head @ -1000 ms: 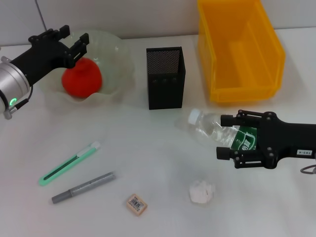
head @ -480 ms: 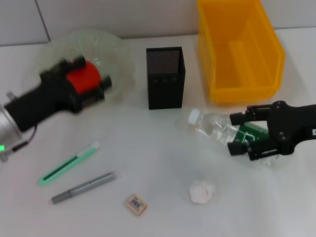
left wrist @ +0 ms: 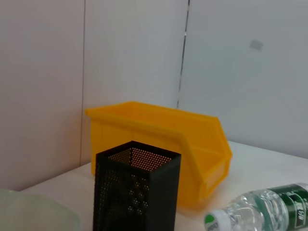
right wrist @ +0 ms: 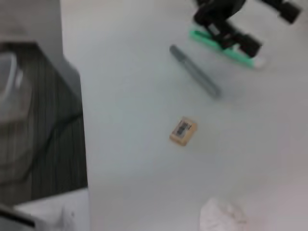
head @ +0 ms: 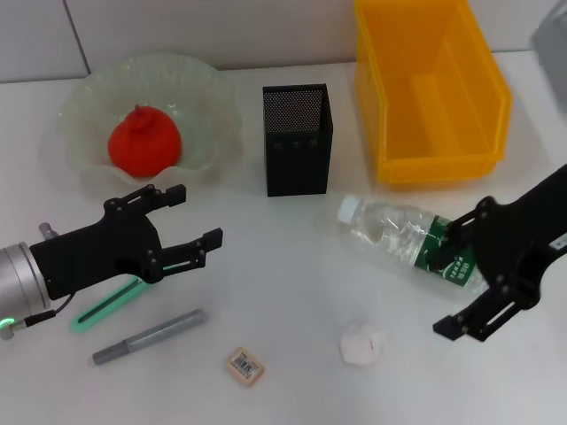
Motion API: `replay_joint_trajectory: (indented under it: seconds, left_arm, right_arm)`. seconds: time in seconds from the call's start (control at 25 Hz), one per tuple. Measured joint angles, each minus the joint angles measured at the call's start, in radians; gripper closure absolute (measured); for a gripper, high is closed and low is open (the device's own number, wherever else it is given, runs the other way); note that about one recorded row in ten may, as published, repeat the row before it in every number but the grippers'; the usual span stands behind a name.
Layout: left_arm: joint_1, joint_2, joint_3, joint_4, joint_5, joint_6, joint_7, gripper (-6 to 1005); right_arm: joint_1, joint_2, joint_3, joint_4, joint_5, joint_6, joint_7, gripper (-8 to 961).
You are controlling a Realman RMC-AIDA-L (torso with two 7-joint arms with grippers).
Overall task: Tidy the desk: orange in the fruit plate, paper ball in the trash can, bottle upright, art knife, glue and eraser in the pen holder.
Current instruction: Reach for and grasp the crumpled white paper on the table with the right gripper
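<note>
Left gripper (head: 182,232) hovers with jaws spread wide and nothing held, directly above the green art knife (head: 104,303). The knife's long axis runs diagonally back under the left arm, so the left arm is clearly the nearer one.

Right gripper (head: 461,274) sits at the label end of the bottle (head: 394,232), which lies on its side, cap toward the pen holder (head: 297,139). Grip is not closed on it.

Count on surface:
- one orange (head: 144,141), in the fruit plate (head: 205,87)
- one paper ball (head: 362,343)
- one eraser (head: 245,366)
- one grey marker-like stick (head: 149,336)
- one pen holder (head: 431,88)
</note>
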Motion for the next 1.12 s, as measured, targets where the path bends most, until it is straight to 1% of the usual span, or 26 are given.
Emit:
replay_joint_trajectory:
  seconds: [0.24, 0.44, 0.64, 0.72, 0.96, 1.12]
  left_arm:
    - [-0.011, 0.000, -0.012, 0.000, 0.001, -0.012, -0.040, 136]
    - [-0.014, -0.003, -0.013, -0.001, 0.002, -0.024, -0.043, 136]
    - [-0.014, -0.006, -0.013, -0.001, 0.003, -0.023, -0.044, 136]
    - [-0.014, -0.005, -0.013, -0.001, 0.003, -0.022, -0.044, 136]
    - [-0.014, -0.003, -0.012, 0.000, 0.003, -0.014, -0.047, 136]
    - [-0.013, -0.003, -0.008, -0.001, 0.003, -0.013, -0.047, 136]
  right_arm:
    - [-0.006, 0.006, -0.221, 0.002, -0.076, 0.151, 0.008, 118]
    - [-0.016, 0.008, -0.376, 0.053, -0.083, 0.273, 0.029, 120]
    - [-0.004, 0.008, -0.511, 0.089, -0.087, 0.320, 0.127, 127]
    - [-0.004, 0.008, -0.537, 0.088, -0.093, 0.334, 0.152, 129]
    - [0.002, 0.008, -0.563, 0.108, -0.124, 0.395, 0.187, 136]
    - [0.013, 0.008, -0.621, 0.153, -0.124, 0.456, 0.208, 141]
